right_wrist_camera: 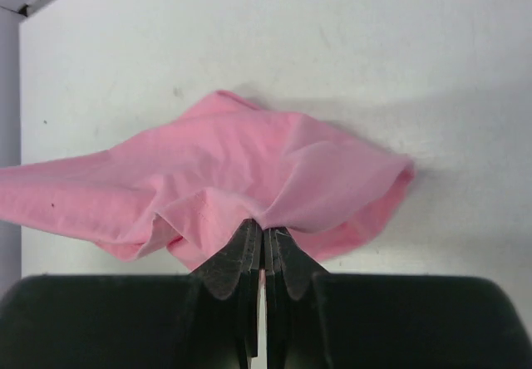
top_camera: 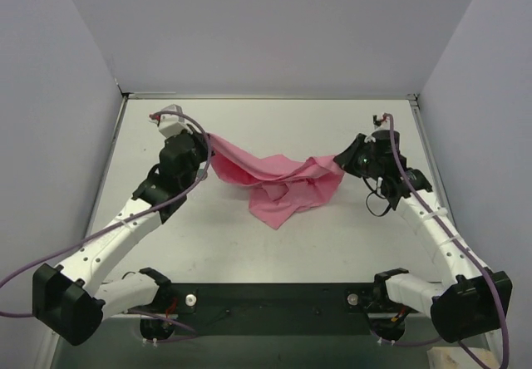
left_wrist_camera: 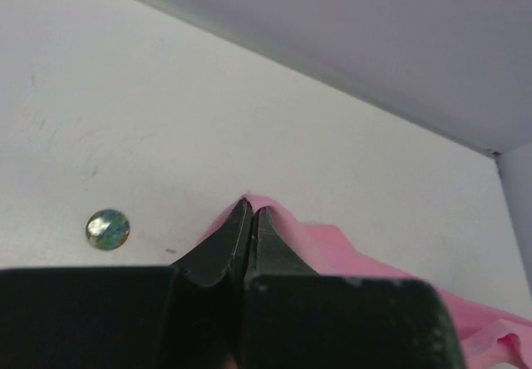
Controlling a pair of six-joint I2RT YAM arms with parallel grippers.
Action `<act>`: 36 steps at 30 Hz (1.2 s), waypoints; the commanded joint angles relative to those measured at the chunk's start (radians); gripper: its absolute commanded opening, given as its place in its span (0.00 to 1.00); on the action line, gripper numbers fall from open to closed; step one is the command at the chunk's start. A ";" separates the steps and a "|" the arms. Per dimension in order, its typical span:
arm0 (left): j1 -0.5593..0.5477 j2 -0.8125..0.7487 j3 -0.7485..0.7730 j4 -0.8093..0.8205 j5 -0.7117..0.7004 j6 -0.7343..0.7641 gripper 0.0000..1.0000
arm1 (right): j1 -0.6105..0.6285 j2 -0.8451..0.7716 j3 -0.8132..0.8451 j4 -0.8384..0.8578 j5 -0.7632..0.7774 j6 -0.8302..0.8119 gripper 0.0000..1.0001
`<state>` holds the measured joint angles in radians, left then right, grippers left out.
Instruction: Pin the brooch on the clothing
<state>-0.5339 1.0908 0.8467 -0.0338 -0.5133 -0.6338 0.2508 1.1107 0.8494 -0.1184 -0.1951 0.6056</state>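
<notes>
Left fingers (left_wrist_camera: pixel 226 248) and right fingers (right_wrist_camera: pixel 235 259) are clamping the T-shirt (top_camera: pixel 278 188); the brooch (left_wrist_camera: pixel 107 228) is lying on the surface (left_wrist_camera: pixel 125 95), left of the left fingers.

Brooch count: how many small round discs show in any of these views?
1. The tiny round green-black disc lies on the white table beside the left gripper, which pinches the pink fabric T-shirt. More could hide under the cloth.
</notes>
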 commanded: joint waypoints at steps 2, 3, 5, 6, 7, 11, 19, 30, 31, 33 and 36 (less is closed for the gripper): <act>0.005 0.026 0.251 0.129 0.084 0.121 0.00 | -0.038 -0.046 0.235 -0.067 -0.009 -0.066 0.00; 0.005 0.029 0.287 0.129 0.094 0.132 0.00 | -0.042 -0.052 0.266 -0.075 -0.007 -0.072 0.00; 0.003 0.032 0.380 0.129 0.137 0.160 0.00 | -0.050 -0.071 0.365 -0.095 -0.007 -0.092 0.00; 0.003 0.035 0.406 0.127 0.151 0.169 0.00 | -0.051 -0.075 0.400 -0.101 -0.007 -0.098 0.00; 0.002 0.035 0.466 0.127 0.174 0.187 0.00 | -0.053 -0.084 0.430 -0.105 -0.009 -0.110 0.00; -0.012 0.032 0.596 0.095 0.232 0.238 0.00 | -0.056 -0.118 0.557 -0.125 -0.033 -0.122 0.00; -0.164 -0.037 0.742 0.069 0.279 0.368 0.00 | -0.053 -0.283 0.603 -0.055 -0.161 -0.121 0.00; -0.245 -0.098 0.802 0.051 0.387 0.355 0.00 | -0.051 -0.425 0.652 -0.003 -0.216 -0.116 0.00; -0.245 -0.100 0.805 0.052 0.391 0.352 0.00 | -0.051 -0.428 0.654 -0.001 -0.211 -0.116 0.00; -0.244 -0.103 0.812 0.054 0.391 0.353 0.00 | -0.051 -0.423 0.662 -0.003 -0.190 -0.115 0.00; -0.244 -0.092 0.816 0.052 0.352 0.367 0.00 | -0.053 -0.402 0.671 -0.021 -0.149 -0.106 0.00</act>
<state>-0.7731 0.9958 1.6192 -0.0036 -0.1520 -0.2802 0.2020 0.6743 1.4956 -0.1864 -0.3809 0.4919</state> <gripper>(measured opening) 0.026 0.029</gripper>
